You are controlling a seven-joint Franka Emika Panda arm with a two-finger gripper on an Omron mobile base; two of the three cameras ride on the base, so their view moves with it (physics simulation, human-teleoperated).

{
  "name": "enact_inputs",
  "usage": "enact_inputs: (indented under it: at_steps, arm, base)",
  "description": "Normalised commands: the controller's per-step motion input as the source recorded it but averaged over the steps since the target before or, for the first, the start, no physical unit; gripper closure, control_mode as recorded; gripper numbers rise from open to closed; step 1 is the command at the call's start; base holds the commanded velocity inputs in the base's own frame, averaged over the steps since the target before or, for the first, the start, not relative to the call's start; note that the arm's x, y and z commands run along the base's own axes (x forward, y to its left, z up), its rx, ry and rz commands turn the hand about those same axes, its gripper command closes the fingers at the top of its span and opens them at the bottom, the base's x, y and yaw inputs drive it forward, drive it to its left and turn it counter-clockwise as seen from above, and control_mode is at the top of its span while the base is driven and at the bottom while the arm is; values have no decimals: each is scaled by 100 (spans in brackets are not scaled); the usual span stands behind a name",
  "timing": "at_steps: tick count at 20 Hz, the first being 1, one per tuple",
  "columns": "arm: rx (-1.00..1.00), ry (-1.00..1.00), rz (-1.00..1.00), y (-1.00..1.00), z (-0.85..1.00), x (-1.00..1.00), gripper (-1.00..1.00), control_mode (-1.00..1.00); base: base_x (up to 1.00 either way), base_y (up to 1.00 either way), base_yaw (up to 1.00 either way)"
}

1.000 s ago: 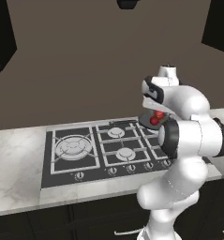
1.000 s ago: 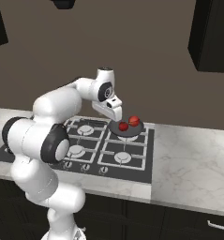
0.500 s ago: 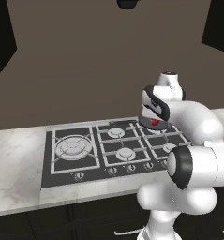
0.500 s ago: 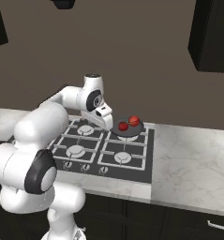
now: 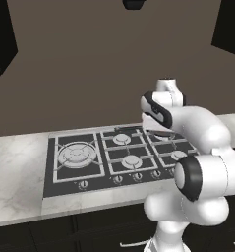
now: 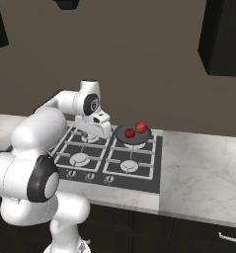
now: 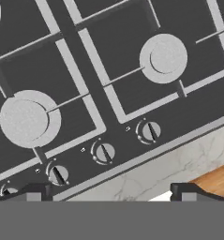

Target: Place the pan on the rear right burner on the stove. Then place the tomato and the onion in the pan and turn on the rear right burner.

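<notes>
Now pan [image 6: 133, 135] right of open gripper [image 6: 92, 132] — apart (over stove [image 6: 109, 157]).

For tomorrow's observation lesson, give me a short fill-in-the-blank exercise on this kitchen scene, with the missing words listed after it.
1. The round dark grey frying pan sits on the rear ____ burner of the wide black gas cooktop.
2. Inside the pan lie ____ small red round items.
3. The end effector hangs above the row of small round ____ with its jaws open.
4. The counter beside the cooktop looks like pale ____.

Missing words: right; two; knobs; marble
</notes>
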Motion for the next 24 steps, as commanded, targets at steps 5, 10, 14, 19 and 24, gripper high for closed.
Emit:
enact_inputs:
  at_steps: [5, 10, 14, 19, 24]
  arm:
    - [0, 10, 13, 11, -37, -12, -100, -100]
    - [0, 4, 15, 0, -49, 0, -100, -100]
    - [0, 0, 17, 1, -46, 0, -100, -100]
    - [6, 0, 17, 1, -39, 0, -100, -100]
    - [9, 0, 16, 0, -27, 0, -100, -100]
  base:
    - [0, 0, 0]
    - [0, 0, 0]
    - [0, 0, 0]
    - [0, 0, 0]
    - [0, 0, 0]
